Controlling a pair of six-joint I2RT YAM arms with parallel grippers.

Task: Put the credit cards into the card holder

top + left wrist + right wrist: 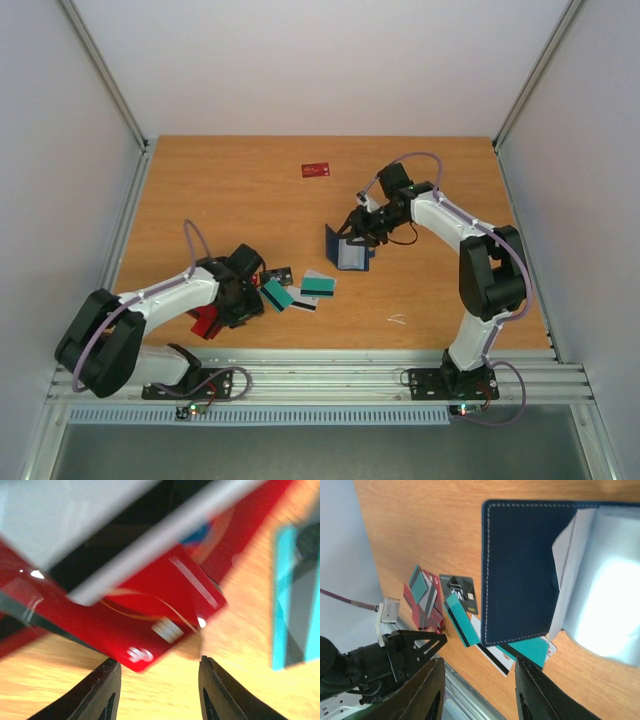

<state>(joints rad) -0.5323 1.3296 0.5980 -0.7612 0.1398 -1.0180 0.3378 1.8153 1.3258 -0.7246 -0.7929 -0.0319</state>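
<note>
The card holder (pixel 349 251) stands open on the table, navy outside (pixel 520 570), pale grey-blue inside. My right gripper (pixel 358 228) is open right behind it; its jaws (pixel 479 662) hold nothing. My left gripper (pixel 243 292) is open low over a pile of credit cards at the front left. In the left wrist view its jaws (pixel 157 661) are just short of a red card (pixel 150 610), with a teal card (pixel 295 595) to the right. More cards lie between the arms: a teal one (pixel 277 294), a dark one (pixel 281 273), and a teal and white pair (pixel 318 286). A lone red card (pixel 316 169) lies far back.
Red cards (pixel 207 320) lie under the left arm near the front edge. A small white scrap (pixel 397 319) lies at the front right. Grey walls enclose the table on three sides, and a metal rail (pixel 330 375) runs along the near edge.
</note>
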